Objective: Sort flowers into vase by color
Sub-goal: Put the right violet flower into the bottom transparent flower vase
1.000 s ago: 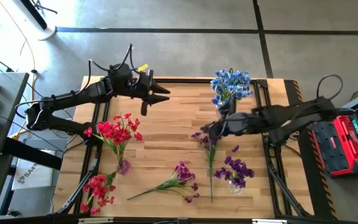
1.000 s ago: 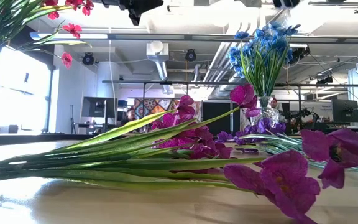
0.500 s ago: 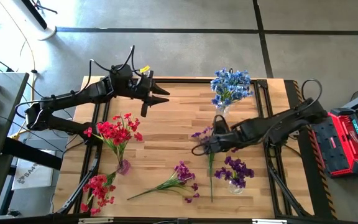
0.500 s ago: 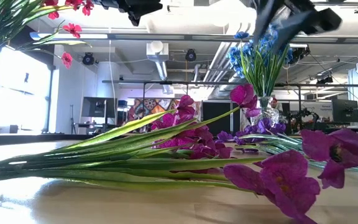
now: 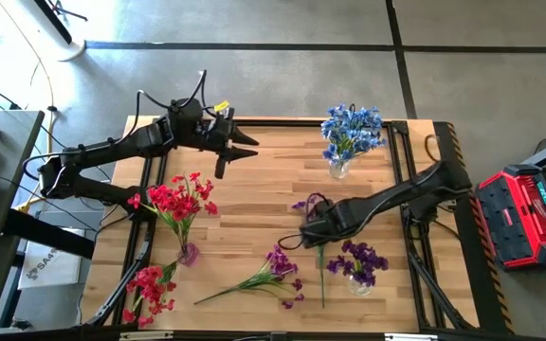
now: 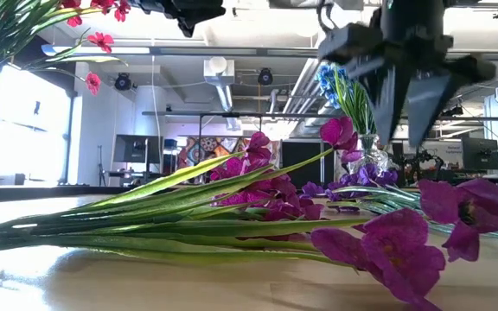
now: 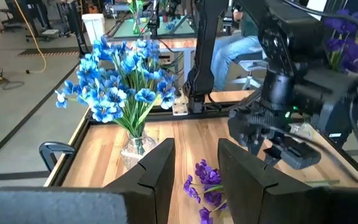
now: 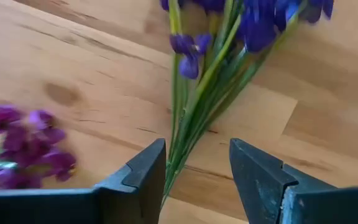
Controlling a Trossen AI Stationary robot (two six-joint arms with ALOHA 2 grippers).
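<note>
A loose purple flower spray [image 5: 322, 267] lies flat on the wooden table [image 5: 254, 199], blossoms toward the far edge; its green stems [image 8: 188, 134] show in the right wrist view. My right gripper [image 5: 307, 232] hangs open above it, pointing down, one finger on each side of the stems without touching them [image 8: 194, 165] [image 6: 403, 130]. My left gripper [image 5: 240, 152] is raised at the table's far left, open and with nothing between its fingers [image 7: 194, 168]. A second purple spray [image 5: 265, 276] and a red spray [image 5: 150, 289] lie near the front edge.
Three glass vases stand on the table: blue flowers [image 5: 351, 134] at the far right, red flowers [image 5: 182, 204] at the left, purple flowers [image 5: 358, 261] at the near right, close to my right gripper. A red case [image 5: 529, 213] sits beyond the right edge.
My right gripper has come down and toward the table's near side, from beside the blue vase to just over the loose purple spray, and has tipped from slanting to pointing straight down. Its finger gap looks unchanged. The flowers have not moved.
</note>
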